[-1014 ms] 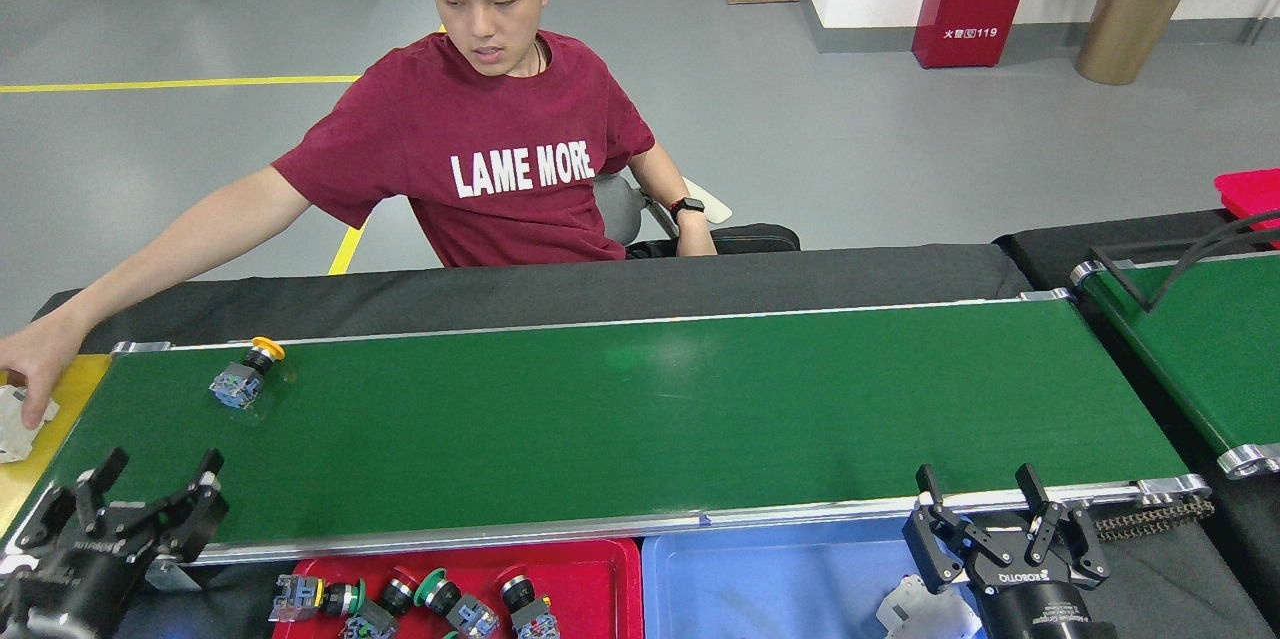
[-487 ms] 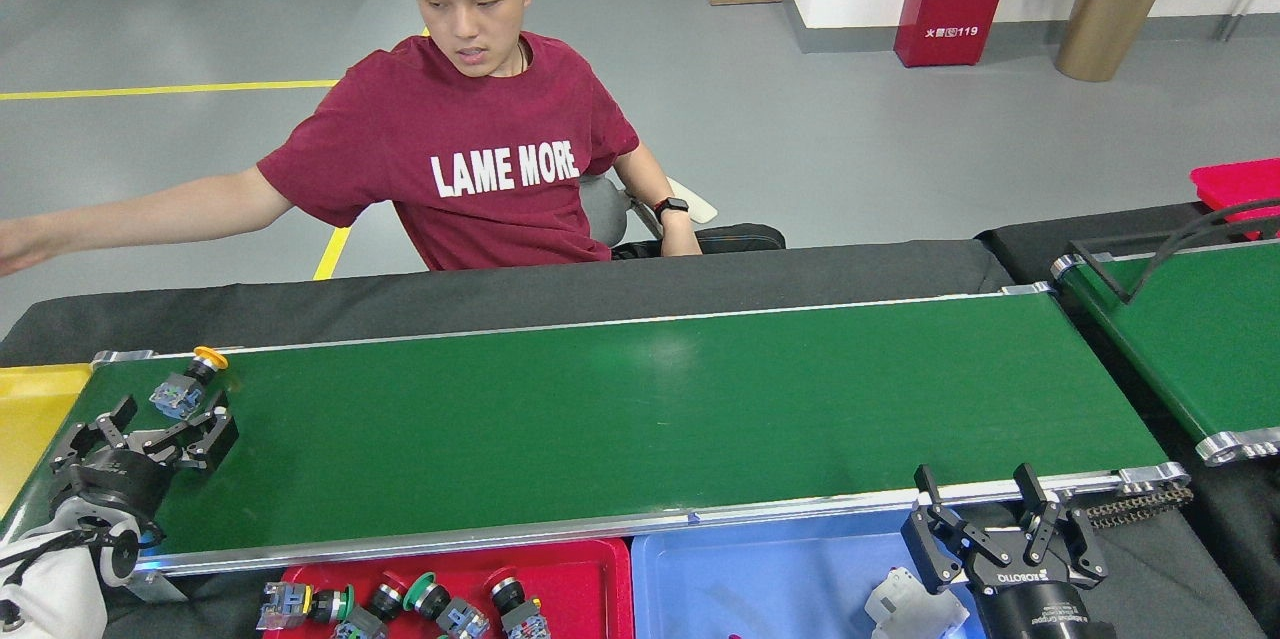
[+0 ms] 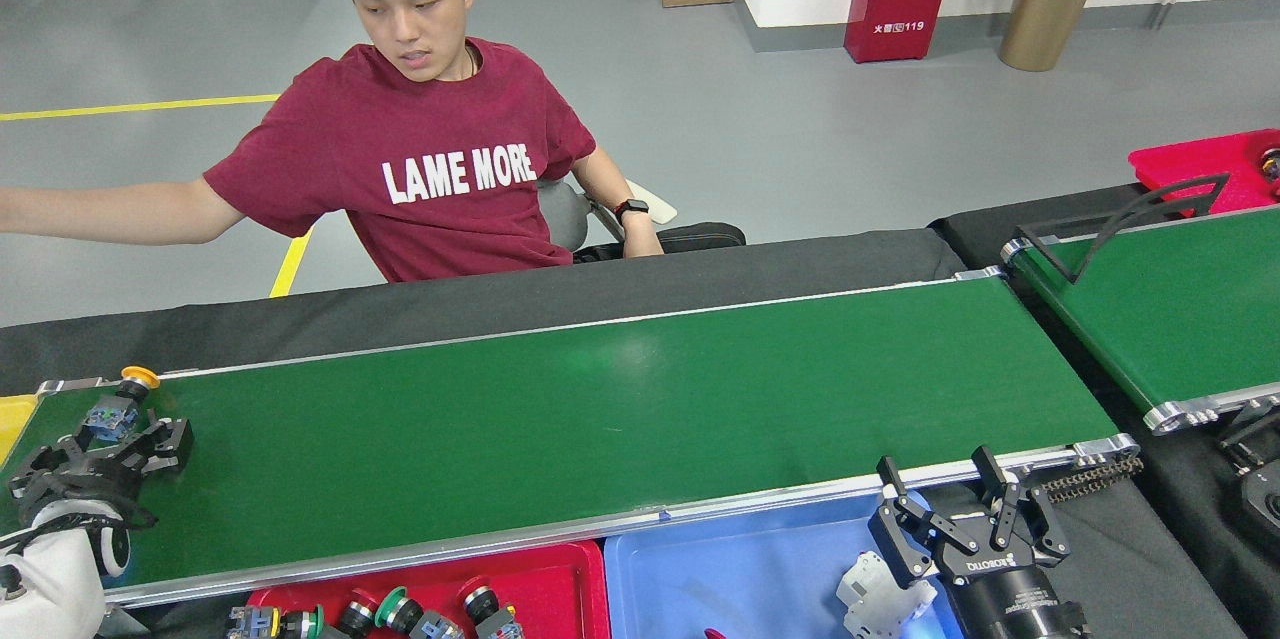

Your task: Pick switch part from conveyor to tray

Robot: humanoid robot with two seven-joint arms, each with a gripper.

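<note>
The switch part (image 3: 115, 407), yellow-capped with a blue-grey body, is shown lying at the far left end of the conveyor (image 3: 600, 409), between the spread fingers of the left end effector (image 3: 105, 444), which is open around it. The right end effector (image 3: 965, 519) is held open past the belt's near edge, above the blue tray (image 3: 740, 579). A red tray (image 3: 540, 579) of switches lies beside it.
</note>
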